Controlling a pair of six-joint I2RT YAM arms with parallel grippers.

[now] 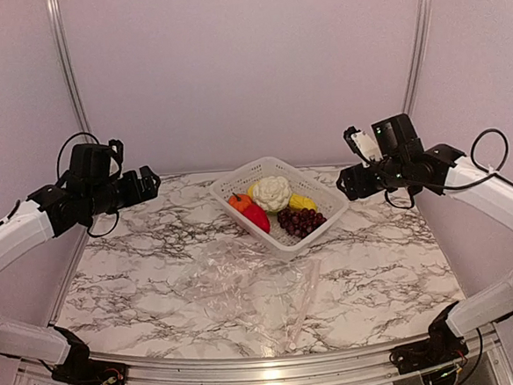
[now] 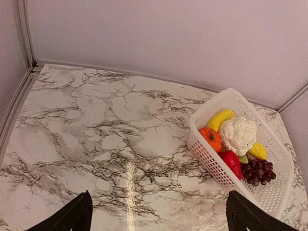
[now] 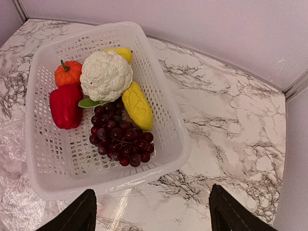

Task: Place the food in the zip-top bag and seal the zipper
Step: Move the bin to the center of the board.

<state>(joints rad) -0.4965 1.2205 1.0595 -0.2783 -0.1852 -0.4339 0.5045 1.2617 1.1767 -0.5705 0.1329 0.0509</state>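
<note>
On veined marble (image 1: 137,254), crinkly clear bag (image 1: 245,286) beside white lattice basket (image 1: 238,178)

White lattice basket (image 3: 67,154) on marble-patterned table (image 1: 139,271); pale walls

Table: You are looking at a marble table (image 1: 394,271), white with dark gray lines, and it is carrying two things.
Basket: A white basket (image 1: 320,226) with little holes is sitting on the far middle part, turned at a slant.
Bag: A clear, crinkly zip-top bag (image 1: 237,286) is lying flat just in front of the basket. You cannot tell if they are touching.
</note>
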